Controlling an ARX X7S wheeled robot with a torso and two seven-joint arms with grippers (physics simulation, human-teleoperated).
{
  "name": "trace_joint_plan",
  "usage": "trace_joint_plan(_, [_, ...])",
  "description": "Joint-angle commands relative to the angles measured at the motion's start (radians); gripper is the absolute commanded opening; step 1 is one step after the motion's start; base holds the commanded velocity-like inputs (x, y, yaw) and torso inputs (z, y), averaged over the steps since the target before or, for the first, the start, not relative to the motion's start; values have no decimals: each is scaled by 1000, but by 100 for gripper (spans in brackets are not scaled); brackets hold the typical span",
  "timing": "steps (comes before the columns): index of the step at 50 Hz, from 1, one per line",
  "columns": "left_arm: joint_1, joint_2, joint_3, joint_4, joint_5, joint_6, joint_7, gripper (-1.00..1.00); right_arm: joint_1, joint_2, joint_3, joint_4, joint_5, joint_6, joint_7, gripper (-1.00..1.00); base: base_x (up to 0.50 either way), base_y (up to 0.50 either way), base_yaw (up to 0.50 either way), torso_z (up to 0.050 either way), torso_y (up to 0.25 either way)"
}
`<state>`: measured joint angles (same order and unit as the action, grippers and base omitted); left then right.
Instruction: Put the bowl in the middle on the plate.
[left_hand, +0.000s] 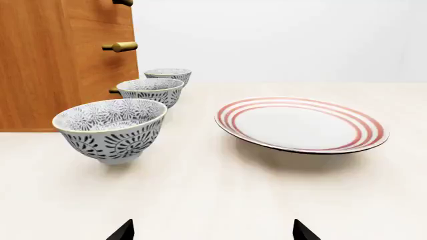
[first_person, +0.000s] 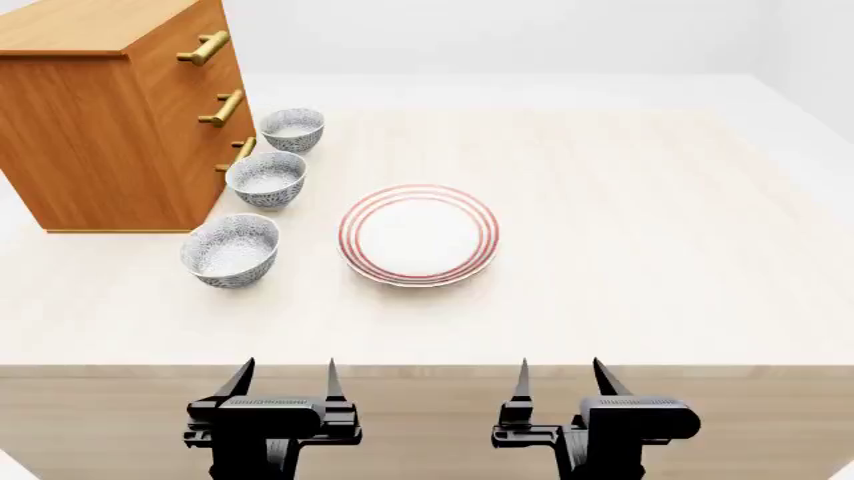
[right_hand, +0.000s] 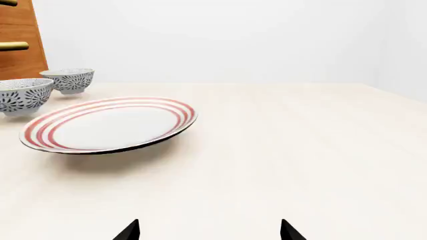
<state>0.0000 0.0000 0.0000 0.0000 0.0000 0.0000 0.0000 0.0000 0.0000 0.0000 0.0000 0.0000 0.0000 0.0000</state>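
Three patterned bowls stand in a row beside the drawers. The bowl in the middle sits upright between a nearer bowl and a farther bowl. To their right lies the red-ringed plate, with nothing on it. My left gripper and right gripper hover at the table's front edge, both open and holding nothing, well short of bowls and plate.
A wooden chest of drawers with brass handles stands at the back left, close to the left of the bowls. The pale tabletop stretches to the right of the plate. Its front edge runs just ahead of both grippers.
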Motion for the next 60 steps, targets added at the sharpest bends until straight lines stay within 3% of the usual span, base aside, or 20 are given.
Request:
trace_joint_plan(1, [-5, -16, 14, 4, -19, -11, -19, 100, -3, 16, -23, 0, 7, -6, 22, 100, 0, 0, 0, 0, 0])
trace_joint_plan(15, [-13, -53, 60, 38, -47, -52, -70, 100, 3, 61, -69, -76, 3, 62, 91, 100, 0, 0, 0, 0, 0])
trace_joint_plan(19, [-42, -66, 79, 210, -42, -244, -87, 100, 37, 88, -58, -235, 43, 264, 73, 100, 0, 0, 0, 0, 0])
trace_joint_plan(20, [-93, -72, 77, 297, -65, -375, -78, 100, 92, 118, -69, -330, 15, 410, 72, 100, 0, 0, 0, 0, 0])
trace_joint_plan(22, [-170, -77, 76, 373, -77, -501, -84, 100, 161, 125, -35, -438, 58, 566, 56, 100, 0, 0, 0, 0, 0])
trace_joint_plan(26, [-330, -61, 33, 492, -148, -731, -90, 100, 281, 144, -10, -567, 104, 764, 43, 100, 0, 0, 0, 0, 0])
trace_joint_plan(36, [-339, -86, 82, 466, -128, -693, -108, 100, 273, 142, 4, -600, 121, 759, 55, 100, 0, 0, 0, 0, 0])
trace_joint_plan(60, [-345, -116, 106, 442, -145, -655, -132, 100, 299, 158, 7, -601, 160, 781, 54, 100, 495, 0, 0, 0, 0])
